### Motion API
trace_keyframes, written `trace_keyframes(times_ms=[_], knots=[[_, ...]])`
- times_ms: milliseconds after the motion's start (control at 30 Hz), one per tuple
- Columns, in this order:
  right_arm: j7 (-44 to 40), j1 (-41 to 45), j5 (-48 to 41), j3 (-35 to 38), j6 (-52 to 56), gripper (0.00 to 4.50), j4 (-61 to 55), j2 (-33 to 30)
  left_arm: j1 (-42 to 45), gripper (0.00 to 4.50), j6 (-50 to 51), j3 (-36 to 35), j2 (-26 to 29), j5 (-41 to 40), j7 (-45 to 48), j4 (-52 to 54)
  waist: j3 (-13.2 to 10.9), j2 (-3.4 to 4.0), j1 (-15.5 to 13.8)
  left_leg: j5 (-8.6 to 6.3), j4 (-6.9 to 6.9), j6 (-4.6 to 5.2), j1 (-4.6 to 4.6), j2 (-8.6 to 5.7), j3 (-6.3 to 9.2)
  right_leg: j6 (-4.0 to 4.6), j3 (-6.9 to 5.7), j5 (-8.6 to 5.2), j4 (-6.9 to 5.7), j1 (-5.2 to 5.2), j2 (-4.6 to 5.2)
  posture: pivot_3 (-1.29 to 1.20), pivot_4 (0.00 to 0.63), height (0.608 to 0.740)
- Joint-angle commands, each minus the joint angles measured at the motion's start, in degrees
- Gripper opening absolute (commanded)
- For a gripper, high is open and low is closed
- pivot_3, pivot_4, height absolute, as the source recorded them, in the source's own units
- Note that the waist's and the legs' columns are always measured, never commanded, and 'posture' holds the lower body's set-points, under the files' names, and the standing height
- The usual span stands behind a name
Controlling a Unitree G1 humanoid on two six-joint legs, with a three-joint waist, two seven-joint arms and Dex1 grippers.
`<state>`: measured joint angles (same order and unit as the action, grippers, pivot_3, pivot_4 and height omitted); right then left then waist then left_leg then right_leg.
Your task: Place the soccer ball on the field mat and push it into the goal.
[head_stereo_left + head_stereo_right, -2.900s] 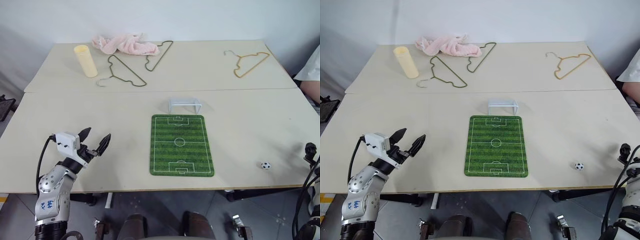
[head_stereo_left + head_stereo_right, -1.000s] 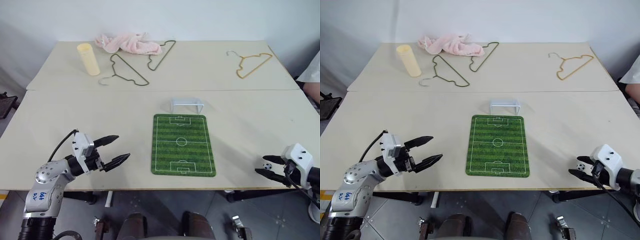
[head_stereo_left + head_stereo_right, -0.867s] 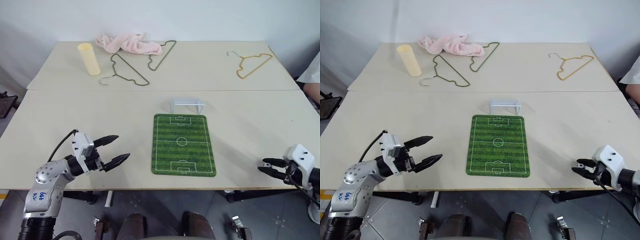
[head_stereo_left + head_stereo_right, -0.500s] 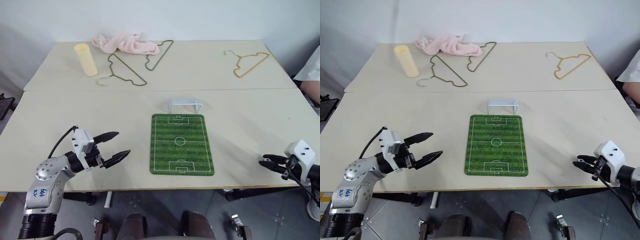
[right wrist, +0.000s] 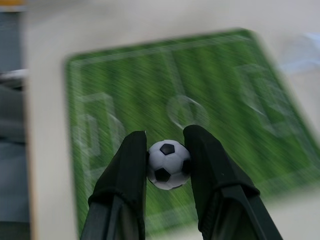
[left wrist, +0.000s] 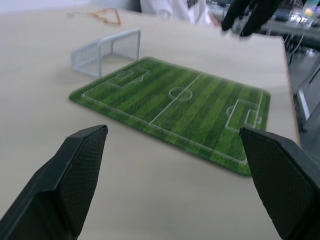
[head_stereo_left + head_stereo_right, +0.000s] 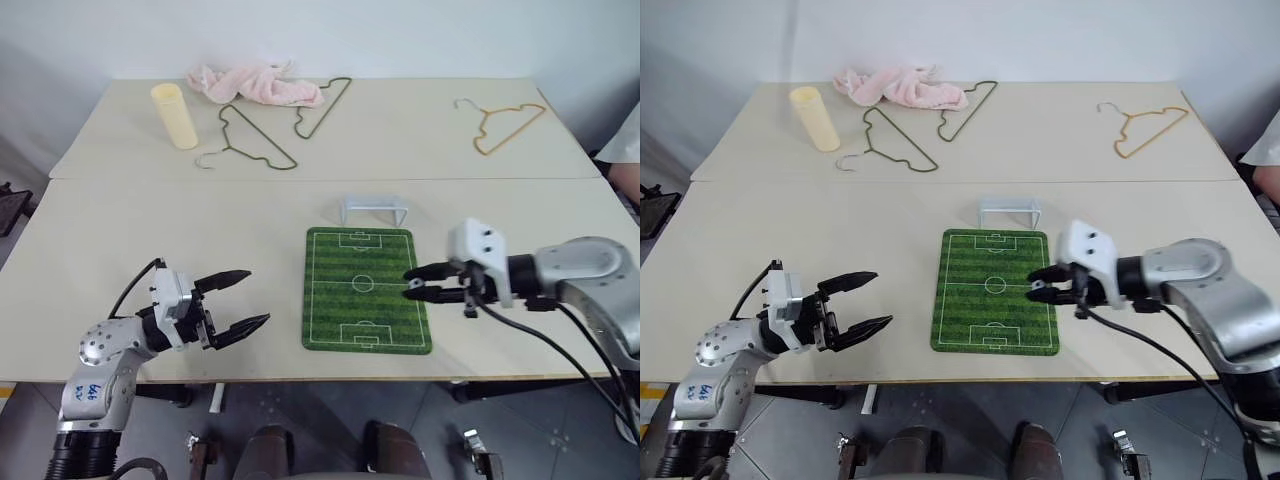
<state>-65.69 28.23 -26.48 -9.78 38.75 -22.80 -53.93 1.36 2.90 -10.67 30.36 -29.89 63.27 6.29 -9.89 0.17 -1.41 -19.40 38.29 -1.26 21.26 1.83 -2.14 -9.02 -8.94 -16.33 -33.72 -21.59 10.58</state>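
Right gripper [image 7: 411,283] carries the soccer ball [image 5: 168,163] over the right edge of the field mat [image 7: 366,288].

You see the ball clamped between the two black fingers [image 5: 125,172] of the right gripper, held above the mat's green stripes and not resting on it. The goal [image 7: 372,209] stands on the table [image 7: 250,220] just beyond the mat's far end, its open front facing the mat. Your left gripper [image 7: 243,302] hovers over the table to the left of the mat, well apart from it, with its fingers spread wide and nothing between them.
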Motion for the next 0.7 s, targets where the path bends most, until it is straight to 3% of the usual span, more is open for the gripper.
trace_keyframes(times_ms=[33,333,700], knots=[[-3.0,1.3,1.7,-3.4,-2.5,0.86,-1.0,0.5,-3.0,4.50,-3.0,-0.5,1.8,-0.1,3.1,1.6,0.0,-0.01,0.0,-0.02,0.00,0.01,0.00,0.00,0.00,0.00,-0.02,0.00,0.01,0.00,0.00,0.00,0.150,0.740],[-5.8,2.1,9.7,-13.1,-10.8,0.86,5.5,7.1,-7.7,4.50,-8.9,-1.8,2.0,0.9,3.7,-0.5,0.0,-0.03,0.3,-0.03,0.17,0.01,-0.06,0.03,-0.07,0.00,0.01,0.00,-0.08,0.02,0.00,0.00,0.150,0.740],[-7.0,4.8,15.6,-17.2,-15.8,0.86,14.2,14.7,-8.0,4.50,-9.2,-1.2,1.5,0.7,0.1,1.9,0.0,-0.03,0.4,-0.03,0.21,0.01,-0.05,0.04,-0.07,0.00,0.00,0.00,-0.14,0.00,-0.01,0.00,0.150,0.740]])
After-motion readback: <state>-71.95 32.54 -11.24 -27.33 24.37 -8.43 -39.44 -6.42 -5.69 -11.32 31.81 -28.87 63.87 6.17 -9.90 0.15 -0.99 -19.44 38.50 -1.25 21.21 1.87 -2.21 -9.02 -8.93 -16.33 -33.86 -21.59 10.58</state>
